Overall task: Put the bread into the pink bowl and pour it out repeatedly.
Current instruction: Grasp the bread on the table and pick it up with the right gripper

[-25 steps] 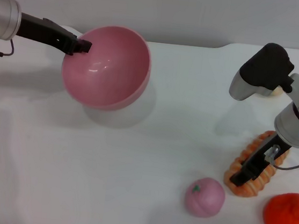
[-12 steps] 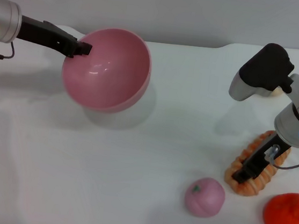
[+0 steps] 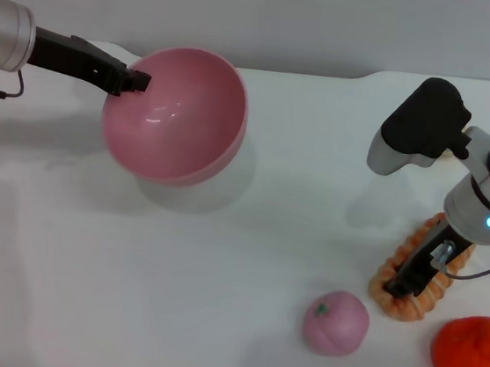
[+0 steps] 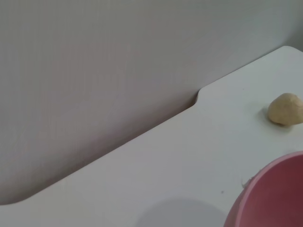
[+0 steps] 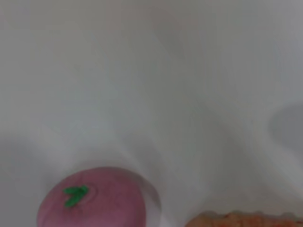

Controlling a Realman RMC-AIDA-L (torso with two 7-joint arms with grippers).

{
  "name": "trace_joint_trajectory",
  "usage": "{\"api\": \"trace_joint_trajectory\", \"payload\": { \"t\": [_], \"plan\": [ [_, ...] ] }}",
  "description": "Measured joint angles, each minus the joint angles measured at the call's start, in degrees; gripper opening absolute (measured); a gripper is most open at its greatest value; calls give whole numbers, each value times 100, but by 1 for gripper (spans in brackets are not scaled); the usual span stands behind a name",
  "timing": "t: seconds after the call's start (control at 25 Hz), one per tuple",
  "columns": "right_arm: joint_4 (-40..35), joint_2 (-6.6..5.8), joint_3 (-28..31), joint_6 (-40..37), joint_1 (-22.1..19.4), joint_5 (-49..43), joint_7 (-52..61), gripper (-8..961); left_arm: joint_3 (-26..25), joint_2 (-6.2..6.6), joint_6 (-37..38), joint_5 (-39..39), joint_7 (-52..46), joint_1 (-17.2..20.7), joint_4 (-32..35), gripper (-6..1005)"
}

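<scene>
The right end effector (image 3: 408,284) pinches the bread (image 3: 412,273) on the desk (image 3: 245,263); lift cleanly. The left end effector (image 3: 133,79), clamped on the pink bowl (image 3: 178,114) rim, should hold it level.

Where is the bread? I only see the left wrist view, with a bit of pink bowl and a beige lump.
Observer: The bread lies on the white table to the robot's right, with the right gripper down on it.
Operator: Is anything next to it?
Observer: Yes, a pink peach ball with a green stem sits near its end, and an orange fruit is on its other side.
Operator: Who has the bowl?
Observer: The left gripper holds the pink bowl by its rim, with the opening facing up.
Operator: Anything in it?
Observer: No, the bowl is empty.
</scene>
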Motion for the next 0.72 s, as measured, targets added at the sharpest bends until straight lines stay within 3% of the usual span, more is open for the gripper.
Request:
{"api": "trace_joint_trajectory", "payload": {
  "t": [0.72],
  "plan": [
    [-78, 3, 3, 223, 6, -4, 1, 148, 0, 23, 2, 0, 0, -3, 0, 40]
  ]
}}
